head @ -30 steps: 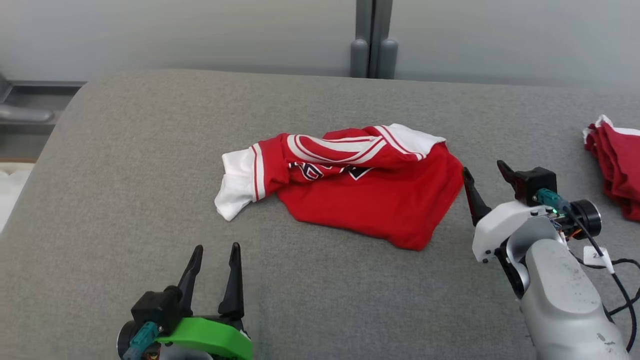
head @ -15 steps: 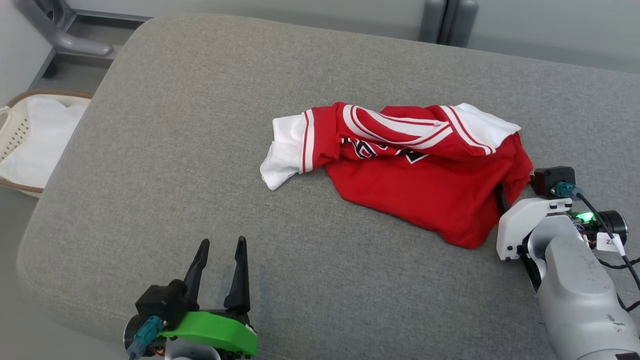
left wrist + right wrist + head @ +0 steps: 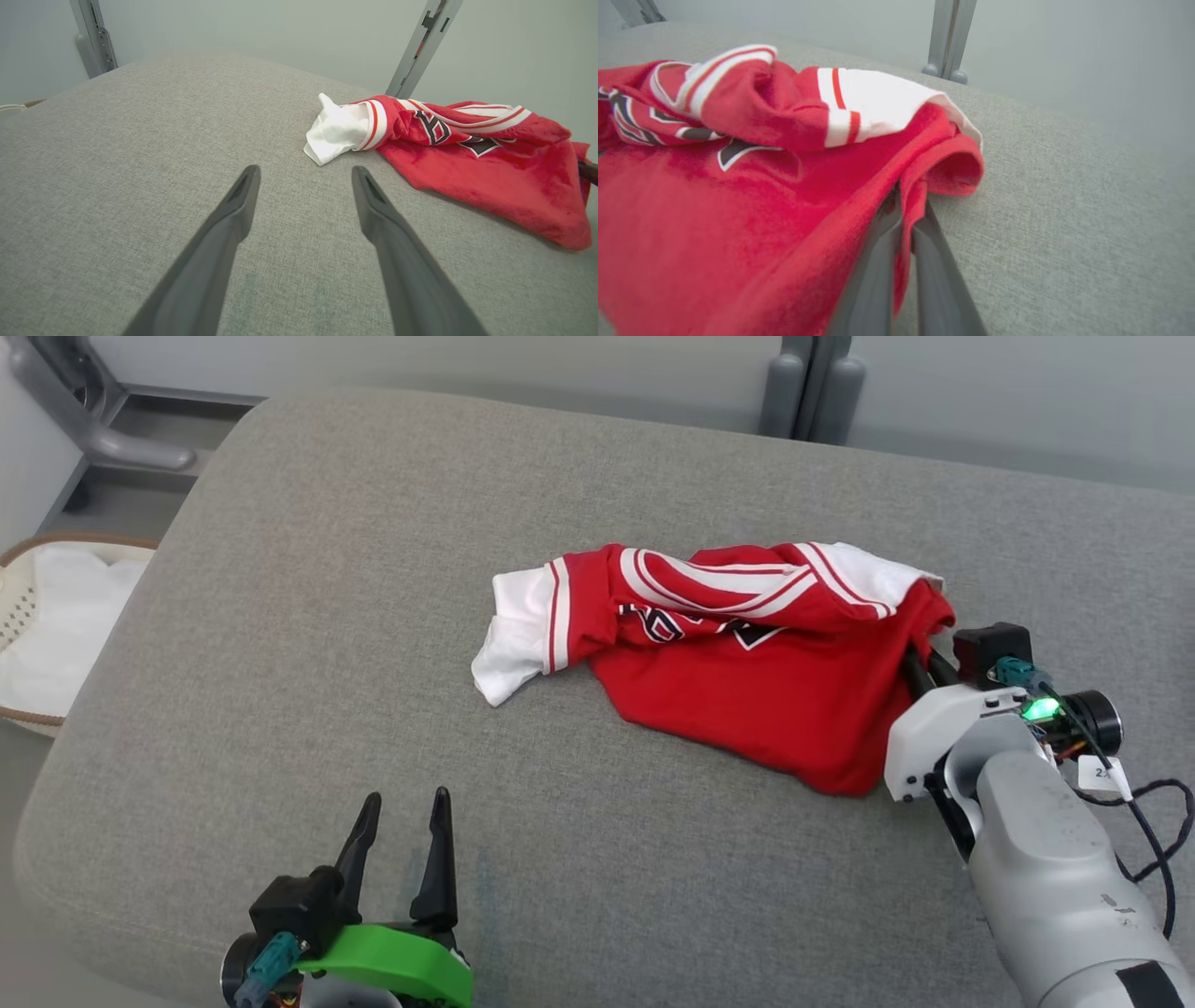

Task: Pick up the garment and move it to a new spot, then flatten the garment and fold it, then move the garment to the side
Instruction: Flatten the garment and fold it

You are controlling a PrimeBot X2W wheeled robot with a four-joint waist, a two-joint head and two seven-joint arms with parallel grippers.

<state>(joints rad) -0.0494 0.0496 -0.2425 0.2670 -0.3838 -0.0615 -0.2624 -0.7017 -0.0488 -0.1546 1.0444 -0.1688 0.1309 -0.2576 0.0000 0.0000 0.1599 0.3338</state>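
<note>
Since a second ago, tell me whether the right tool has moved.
Yes. The right tool has gone left to the jersey, whose right edge it stood clear of, and shut on it.

A wide grey fabric cushion [image 3: 327,663] spreads across the middle, a woven basket [image 3: 28,717] holding white cloth [image 3: 65,607] sits beside its left edge, and paired grey posts [image 3: 810,392] rise behind.

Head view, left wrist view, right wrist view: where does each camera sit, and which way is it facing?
Head view: up on the head, looking down at the garment on the grey cushion; open left gripper and right gripper show.
Left wrist view: low over the cushion, along its spread fingers toward the garment's white sleeve.
Right wrist view: low, along its fingers shut on the garment's red edge.
All three share the garment.
</note>
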